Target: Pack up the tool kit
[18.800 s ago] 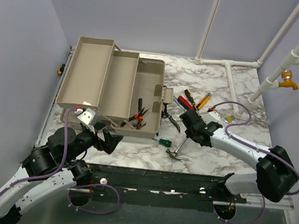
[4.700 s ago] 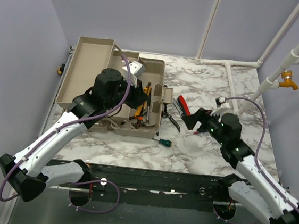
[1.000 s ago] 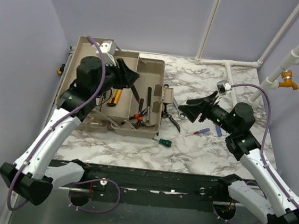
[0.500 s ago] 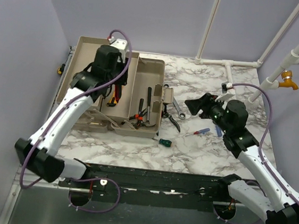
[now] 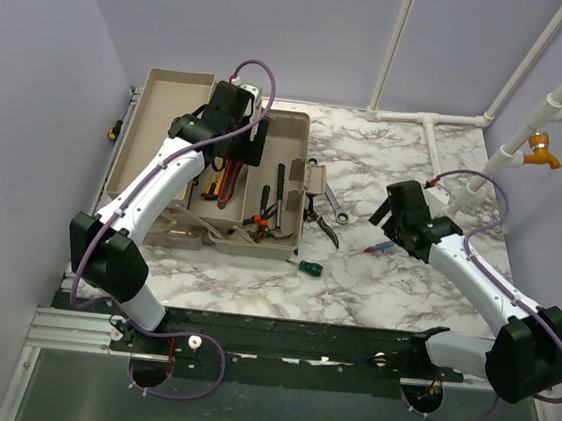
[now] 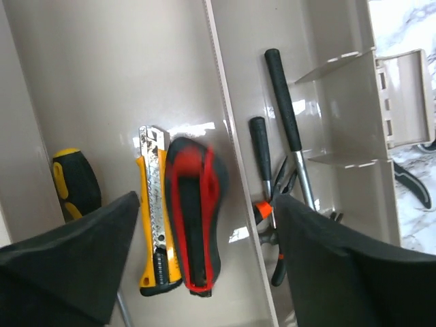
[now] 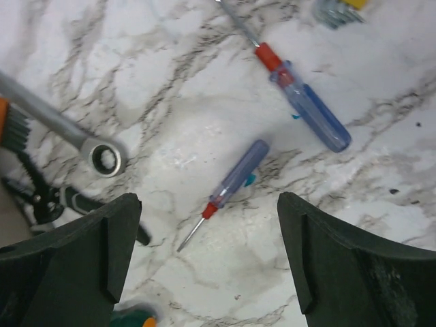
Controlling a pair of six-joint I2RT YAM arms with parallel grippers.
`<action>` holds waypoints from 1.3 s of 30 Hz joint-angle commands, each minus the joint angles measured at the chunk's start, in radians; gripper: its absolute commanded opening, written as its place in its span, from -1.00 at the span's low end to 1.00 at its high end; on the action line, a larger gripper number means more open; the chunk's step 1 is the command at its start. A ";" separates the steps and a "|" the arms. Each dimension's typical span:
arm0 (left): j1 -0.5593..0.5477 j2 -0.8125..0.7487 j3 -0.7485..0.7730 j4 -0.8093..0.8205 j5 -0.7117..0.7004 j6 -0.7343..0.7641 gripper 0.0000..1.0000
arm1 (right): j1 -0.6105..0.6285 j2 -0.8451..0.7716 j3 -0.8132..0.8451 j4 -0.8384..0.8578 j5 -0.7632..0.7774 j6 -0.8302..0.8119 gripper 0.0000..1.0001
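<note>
We are mid-packing. The toolbox (image 5: 296,121) stands open at the left of the table (image 5: 373,291), with the red knife (image 6: 194,218) in its tray (image 6: 122,82) beneath our left gripper (image 6: 208,225), whose jaws are wide and empty. Our right gripper (image 7: 208,204), also wide, hovers over the small blue screwdriver (image 7: 237,172) to the right of the box. Next we should descend and pinch its handle.

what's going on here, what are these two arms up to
Two arms are packing a tool kit. The left gripper hangs open over a toolbox tray where a red knife and a yellow utility knife lie side by side. The right gripper, open and empty, hovers over a small blue screwdriver on the marble table. A wrench and a larger blue screwdriver lie nearby, not yet packed.
</note>
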 commanded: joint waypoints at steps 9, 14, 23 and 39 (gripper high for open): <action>0.005 -0.285 -0.124 0.173 0.113 -0.108 0.97 | -0.005 0.143 0.036 -0.140 0.144 0.266 0.65; 0.005 -0.545 -0.448 0.464 0.126 -0.188 0.97 | -0.020 0.269 0.073 -0.197 0.122 0.415 0.31; 0.008 -0.773 -0.674 0.565 0.164 -0.273 0.97 | -0.041 0.367 0.088 -0.161 0.099 0.475 0.18; 0.005 -0.937 -0.846 0.661 0.344 -0.371 0.98 | -0.047 0.312 0.110 -0.184 0.153 0.457 -0.96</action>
